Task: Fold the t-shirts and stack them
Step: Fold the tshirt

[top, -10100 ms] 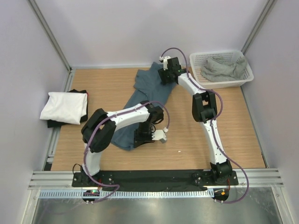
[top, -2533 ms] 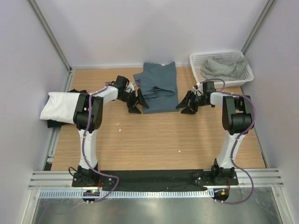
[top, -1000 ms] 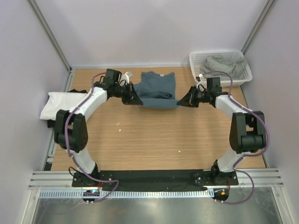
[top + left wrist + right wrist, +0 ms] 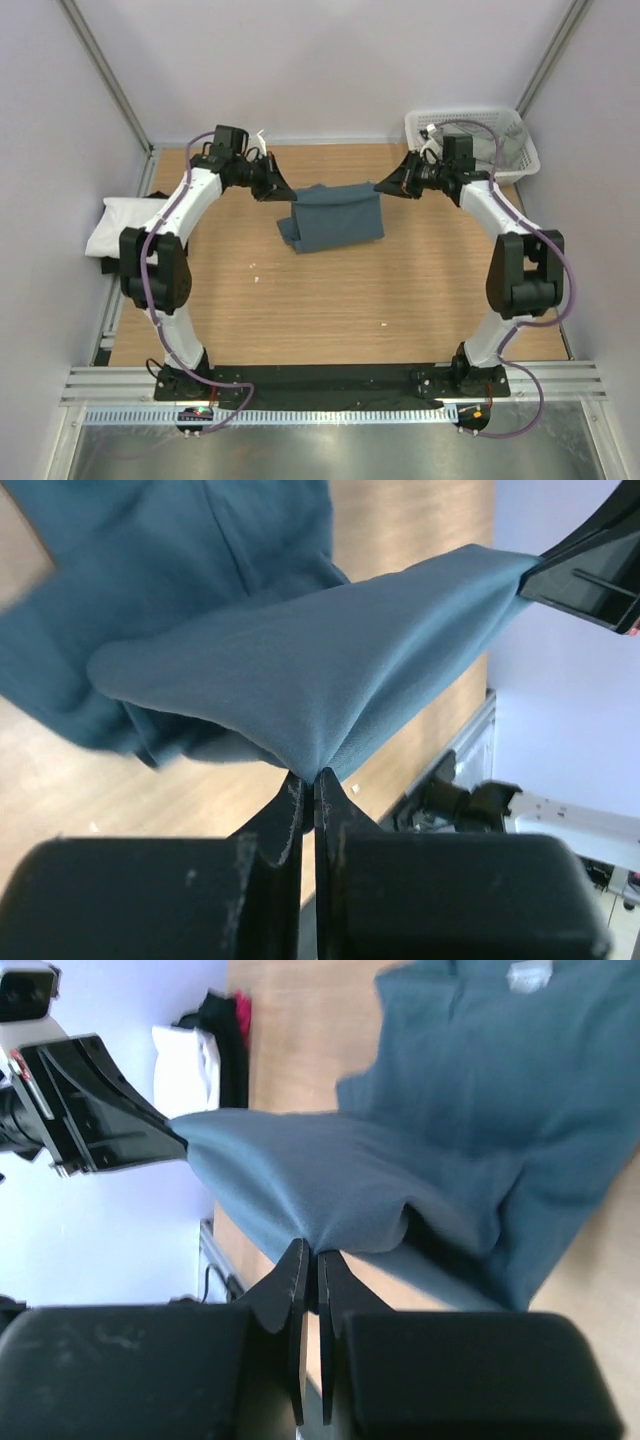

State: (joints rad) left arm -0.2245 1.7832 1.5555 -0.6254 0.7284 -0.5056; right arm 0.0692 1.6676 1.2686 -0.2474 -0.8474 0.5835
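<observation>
— Where's the slate-blue t-shirt (image 4: 333, 220)?
— Near the table's (image 4: 400, 290) 12 o'clock, hanging: left gripper (image 4: 288, 193) clamped on its 10 o'clock corner, right gripper (image 4: 382, 185) clamped on the 2 o'clock one.
— Handling?
— Soft, light, limp. I'd judge corner holds best.

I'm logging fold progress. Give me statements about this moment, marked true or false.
1. The left fingers and right fingers are shut on the slate-blue shirt. True.
2. That shirt lies flat on the table. False: its top edge is held up between the fingers.
3. The white shirt is in the basket. False: it lies at the table's left edge.
4. The basket stands at the far right corner. True.
</observation>
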